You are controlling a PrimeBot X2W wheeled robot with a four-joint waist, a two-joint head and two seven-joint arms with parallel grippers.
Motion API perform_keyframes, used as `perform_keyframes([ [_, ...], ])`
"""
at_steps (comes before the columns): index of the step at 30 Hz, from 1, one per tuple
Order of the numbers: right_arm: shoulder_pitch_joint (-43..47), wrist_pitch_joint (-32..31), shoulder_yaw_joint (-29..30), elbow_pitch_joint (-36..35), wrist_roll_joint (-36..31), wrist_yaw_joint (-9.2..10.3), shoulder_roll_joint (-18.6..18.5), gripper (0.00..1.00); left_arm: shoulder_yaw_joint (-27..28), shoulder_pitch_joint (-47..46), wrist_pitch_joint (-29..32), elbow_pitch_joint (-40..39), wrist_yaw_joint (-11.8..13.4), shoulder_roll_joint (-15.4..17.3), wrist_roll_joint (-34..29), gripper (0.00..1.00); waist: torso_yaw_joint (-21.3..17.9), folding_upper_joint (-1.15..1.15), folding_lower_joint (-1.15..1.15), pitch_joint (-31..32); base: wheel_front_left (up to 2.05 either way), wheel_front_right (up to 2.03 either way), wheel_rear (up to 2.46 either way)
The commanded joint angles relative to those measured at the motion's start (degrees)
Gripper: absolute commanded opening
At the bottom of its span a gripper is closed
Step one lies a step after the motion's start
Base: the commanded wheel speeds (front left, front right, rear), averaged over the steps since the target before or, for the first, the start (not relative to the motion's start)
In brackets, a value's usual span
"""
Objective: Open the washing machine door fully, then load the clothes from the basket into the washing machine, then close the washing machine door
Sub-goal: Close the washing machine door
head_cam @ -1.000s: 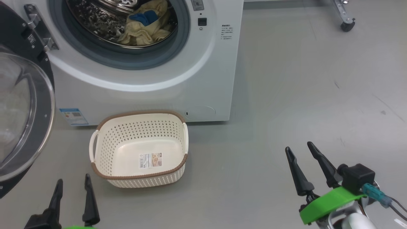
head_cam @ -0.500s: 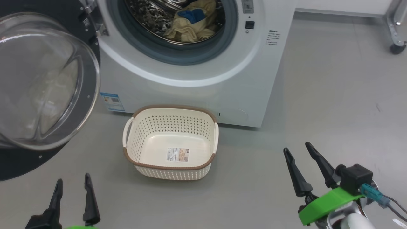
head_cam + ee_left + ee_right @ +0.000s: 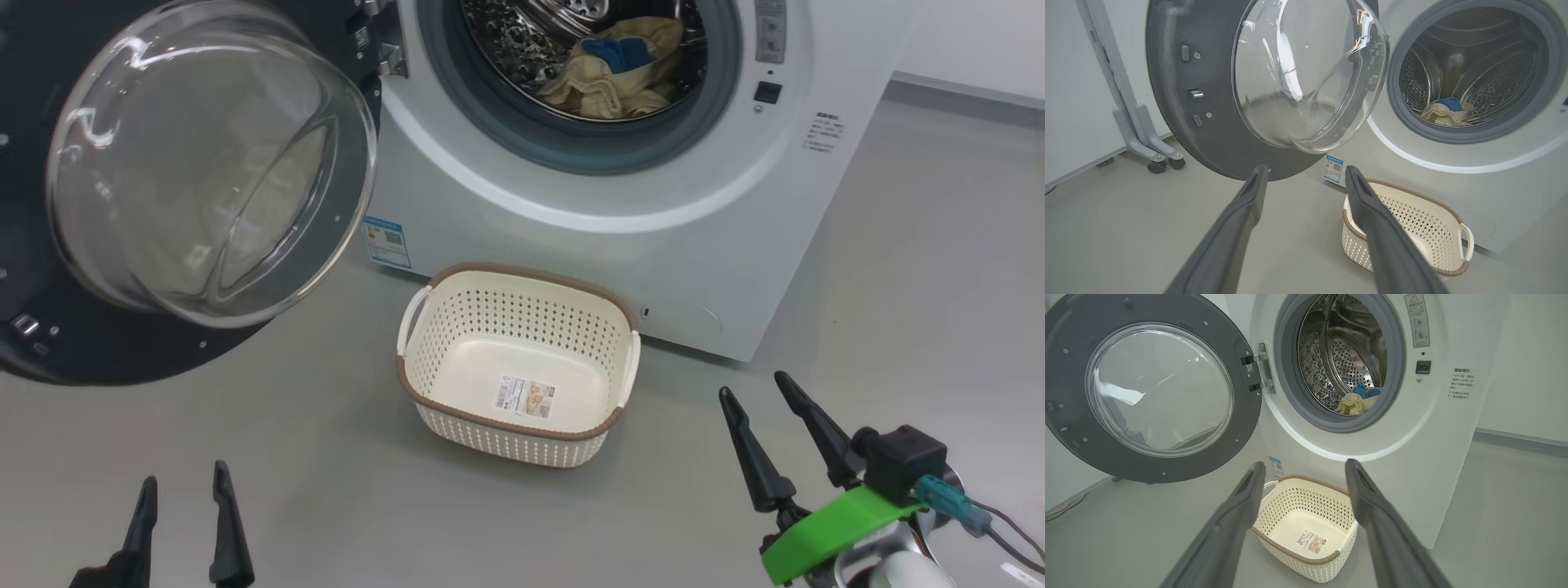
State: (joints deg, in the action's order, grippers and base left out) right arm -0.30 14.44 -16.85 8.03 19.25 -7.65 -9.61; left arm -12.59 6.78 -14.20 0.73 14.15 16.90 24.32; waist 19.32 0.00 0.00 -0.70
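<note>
The white washing machine (image 3: 694, 245) stands with its door (image 3: 204, 163) swung wide to the left, black rim and clear glass bowl facing me. Pale yellow clothes (image 3: 608, 86) with a small blue piece (image 3: 619, 51) lie inside the steel drum (image 3: 1347, 355). On the floor in front sits the cream basket (image 3: 457, 343), holding just its label sticker. My left gripper (image 3: 184, 502) is open at the lower left, short of the door (image 3: 1216, 134). Also open, my right gripper (image 3: 755, 416) hangs at the lower right, to the right of the basket (image 3: 1290, 506), with nothing between its fingers.
Grey floor spreads around the basket and to the right of the machine. A grey wheeled stand (image 3: 1143, 139) is left of the door by the white wall. A blue label sticker (image 3: 385, 242) marks the machine's base.
The whole head view has shifted, so the camera turned left: machine, door and basket slid rightward in the picture. Both grippers keep their places and stay open.
</note>
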Motion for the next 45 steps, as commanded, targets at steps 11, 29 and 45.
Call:
perform_keyframes([
  [11, -2.6, 0.6, -1.5, -1.4, 0.2, 0.16, -1.3, 1.00, 3.6, -1.1, -0.8, -1.4, 3.9, -0.2, 0.4, 1.00, 6.0, 0.00, 0.00, -0.7, 0.00, 0.00, 0.00],
  [29, -3.9, 0.6, -2.5, -0.9, 0.4, 0.16, -1.7, 1.00, 6.3, -0.6, -0.8, -1.6, 2.8, -2.9, -0.4, 1.00, 8.9, 0.00, 0.00, -1.9, 0.00, 0.00, 0.00],
  [45, -4.3, 0.6, -2.3, -1.0, 0.6, 0.16, -2.2, 1.00, 16.5, -1.6, -0.8, -4.3, -1.6, -6.5, 3.7, 0.00, 8.2, 0.00, 0.00, -3.1, 0.00, 0.00, 0.00],
])
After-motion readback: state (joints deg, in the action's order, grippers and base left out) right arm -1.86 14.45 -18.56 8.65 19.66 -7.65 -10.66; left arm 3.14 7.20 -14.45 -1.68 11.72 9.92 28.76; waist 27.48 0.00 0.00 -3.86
